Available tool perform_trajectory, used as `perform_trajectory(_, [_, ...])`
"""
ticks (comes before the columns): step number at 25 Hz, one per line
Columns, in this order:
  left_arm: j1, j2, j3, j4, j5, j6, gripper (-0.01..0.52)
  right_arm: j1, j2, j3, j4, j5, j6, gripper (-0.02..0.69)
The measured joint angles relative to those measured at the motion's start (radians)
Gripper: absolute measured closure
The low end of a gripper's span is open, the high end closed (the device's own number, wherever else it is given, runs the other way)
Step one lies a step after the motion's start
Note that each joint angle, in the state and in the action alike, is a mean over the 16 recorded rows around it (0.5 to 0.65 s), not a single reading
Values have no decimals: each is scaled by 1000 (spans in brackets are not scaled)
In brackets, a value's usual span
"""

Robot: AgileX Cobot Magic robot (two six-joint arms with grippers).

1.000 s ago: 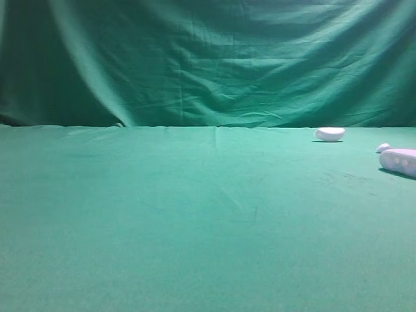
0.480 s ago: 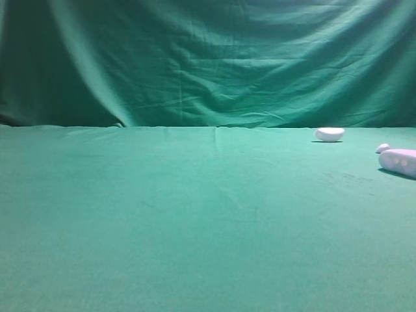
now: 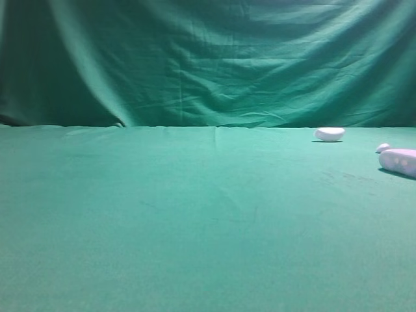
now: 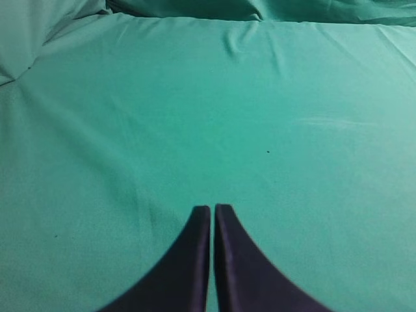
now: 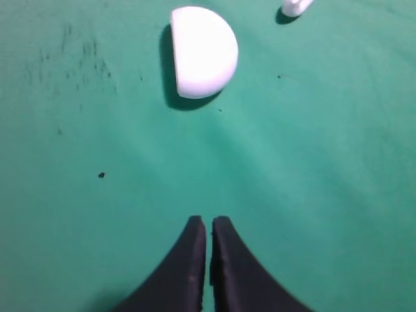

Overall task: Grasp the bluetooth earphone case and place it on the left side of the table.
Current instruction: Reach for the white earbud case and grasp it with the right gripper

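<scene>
The bluetooth earphone case point(image 3: 399, 160) is white with pale spots and lies on the green table point(image 3: 195, 214) at the far right edge of the exterior view, partly cut off. The right wrist view shows the earphone case point(image 5: 203, 52) end-on as a white rounded shape, ahead of my right gripper point(image 5: 208, 220) and well apart from it. That gripper's dark fingers stand together with only a thin slit, nothing between them. My left gripper point(image 4: 212, 208) is shut over bare cloth. Neither gripper shows in the exterior view.
A tiny white pebble-like piece point(image 3: 383, 147) lies just behind the case; the right wrist view catches the small white piece point(image 5: 296, 6) at its top edge. A white bean-shaped object point(image 3: 329, 134) sits farther back. Dark scuffs point(image 5: 78, 52) mark the cloth. The green backdrop point(image 3: 208, 58) hangs behind.
</scene>
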Motion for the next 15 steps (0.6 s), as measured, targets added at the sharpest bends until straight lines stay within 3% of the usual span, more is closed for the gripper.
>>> perform_trajectory(11, [0, 0, 0, 0, 0, 0, 514, 24, 348, -189, -9, -10, -6, 240])
perform_trajectory(15, [0, 0, 0, 0, 0, 0, 514, 20, 437, -245, -17, -16, 4, 149])
